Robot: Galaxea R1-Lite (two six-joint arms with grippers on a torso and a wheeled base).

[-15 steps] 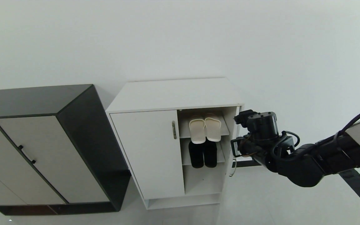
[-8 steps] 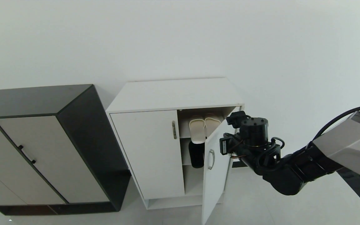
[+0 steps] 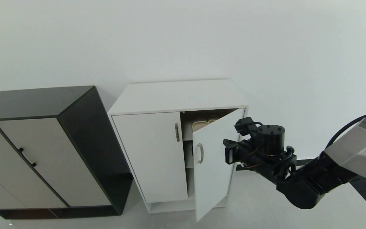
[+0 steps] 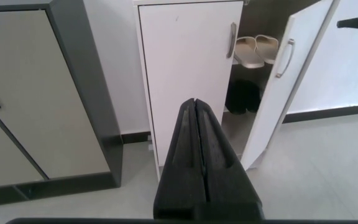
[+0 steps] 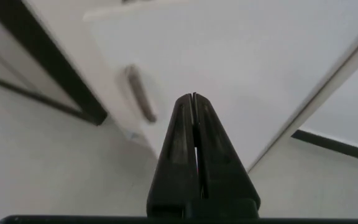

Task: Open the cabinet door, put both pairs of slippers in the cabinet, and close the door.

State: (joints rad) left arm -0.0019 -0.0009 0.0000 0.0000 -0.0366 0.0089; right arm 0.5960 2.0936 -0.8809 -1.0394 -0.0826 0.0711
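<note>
the cabinet door (image 3: 213, 165) is swung from wide open to about half shut by the right gripper (image 5: 194, 102), pressed together; both pairs of slippers (image 4: 257, 50) are shelved inside, so only closing is left.

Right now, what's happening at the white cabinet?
The right pincer, shut, is at the outer face of the right door of the white cabinet. That door has swung from wide open to roughly half shut in the last second. Both pairs are inside, white slippers above black slippers. The left pincer is shut, held back.
</note>
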